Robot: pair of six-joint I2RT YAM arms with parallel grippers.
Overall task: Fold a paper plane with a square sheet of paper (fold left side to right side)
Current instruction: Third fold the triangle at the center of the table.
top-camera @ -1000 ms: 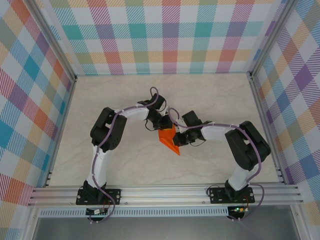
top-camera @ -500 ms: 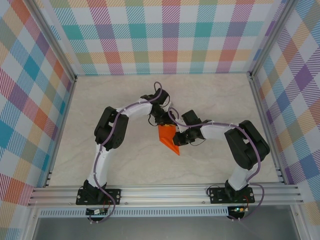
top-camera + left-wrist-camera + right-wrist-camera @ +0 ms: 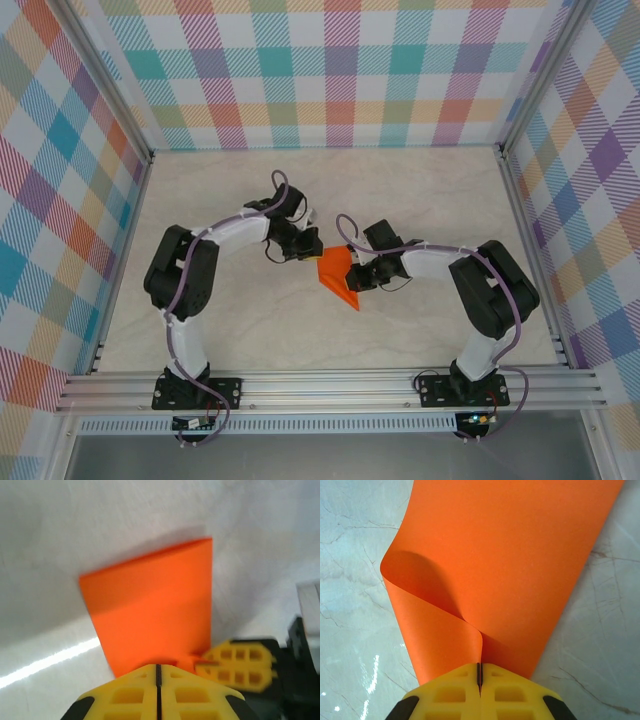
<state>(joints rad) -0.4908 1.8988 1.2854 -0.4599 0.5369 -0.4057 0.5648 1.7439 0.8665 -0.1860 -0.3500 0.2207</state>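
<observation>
The square sheet of paper (image 3: 335, 271) is bright orange and lies mid-table, folded into a smaller pointed shape. In the right wrist view one layer of the paper (image 3: 520, 555) curls over and runs into my right gripper (image 3: 480, 666), which is shut on it. From above, the right gripper (image 3: 353, 278) sits at the paper's right edge. My left gripper (image 3: 305, 250) is at the paper's upper left corner. In the left wrist view its jaws (image 3: 157, 666) are pressed together just before the paper (image 3: 155, 610), with nothing seen between them. The right gripper's yellow fingers (image 3: 240, 662) show beside them.
The tabletop (image 3: 240, 310) is pale marble. Plaid walls (image 3: 330, 70) close the back and both sides. An aluminium rail (image 3: 330, 385) with both arm bases runs along the near edge.
The left arm has swung left and its gripper has drawn back from above the paper to its upper left corner. The paper and the right arm have stayed put.
</observation>
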